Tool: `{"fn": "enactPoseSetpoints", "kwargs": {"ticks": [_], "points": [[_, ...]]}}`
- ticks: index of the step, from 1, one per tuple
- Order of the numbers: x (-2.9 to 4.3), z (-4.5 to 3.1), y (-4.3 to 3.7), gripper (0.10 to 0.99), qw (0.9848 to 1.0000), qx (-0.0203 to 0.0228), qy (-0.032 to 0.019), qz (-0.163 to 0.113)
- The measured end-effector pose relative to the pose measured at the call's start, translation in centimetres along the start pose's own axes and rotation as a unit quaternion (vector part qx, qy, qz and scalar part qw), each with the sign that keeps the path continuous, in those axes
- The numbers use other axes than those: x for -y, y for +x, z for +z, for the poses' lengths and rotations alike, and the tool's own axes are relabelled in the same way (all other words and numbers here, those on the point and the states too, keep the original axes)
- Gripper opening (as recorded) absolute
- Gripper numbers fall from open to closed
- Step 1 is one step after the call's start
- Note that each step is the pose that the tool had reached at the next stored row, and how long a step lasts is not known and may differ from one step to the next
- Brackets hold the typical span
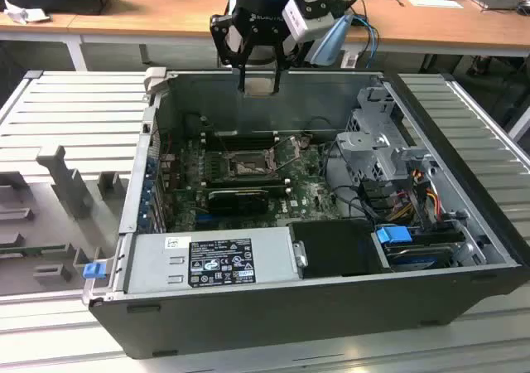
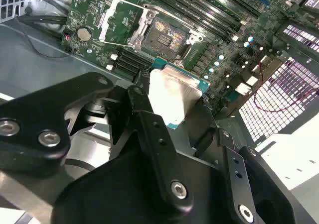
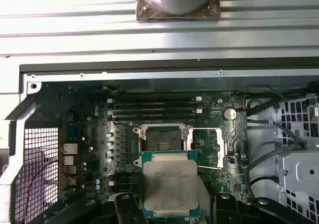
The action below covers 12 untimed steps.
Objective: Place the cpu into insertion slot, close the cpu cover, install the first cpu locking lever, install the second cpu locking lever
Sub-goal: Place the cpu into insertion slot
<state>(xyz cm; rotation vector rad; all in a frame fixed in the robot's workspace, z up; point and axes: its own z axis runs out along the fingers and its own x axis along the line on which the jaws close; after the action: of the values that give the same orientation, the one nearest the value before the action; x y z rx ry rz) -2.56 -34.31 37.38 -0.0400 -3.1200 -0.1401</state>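
Observation:
My gripper (image 1: 261, 84) hangs above the back wall of the open computer case, shut on the cpu (image 1: 261, 86). In both wrist views the cpu (image 3: 170, 186) (image 2: 172, 94) shows its pale metal top and green edge, clamped between the black fingers (image 2: 144, 114). The insertion slot (image 3: 163, 139) (image 2: 167, 35) (image 1: 242, 167) lies bare on the green board, well below the cpu and apart from it. The cpu cover (image 3: 209, 147) (image 2: 119, 20) is swung open beside the slot.
A grey power supply (image 1: 211, 261) fills the case's near side. A drive cage (image 1: 373, 149) with cables sits at the exterior view's right. A ribbed black card (image 1: 240, 199) lies by the slot, memory slots (image 3: 154, 109) beyond it. A grey moulded tray (image 1: 50, 199) flanks the case.

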Motion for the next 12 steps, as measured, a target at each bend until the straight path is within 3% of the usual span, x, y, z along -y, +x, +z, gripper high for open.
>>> {"fn": "enactPoseSetpoints", "kwargs": {"ticks": [12], "points": [[0.01,0.03,0.00,0.529,1.0000,0.0008,-0.0001,0.009]]}}
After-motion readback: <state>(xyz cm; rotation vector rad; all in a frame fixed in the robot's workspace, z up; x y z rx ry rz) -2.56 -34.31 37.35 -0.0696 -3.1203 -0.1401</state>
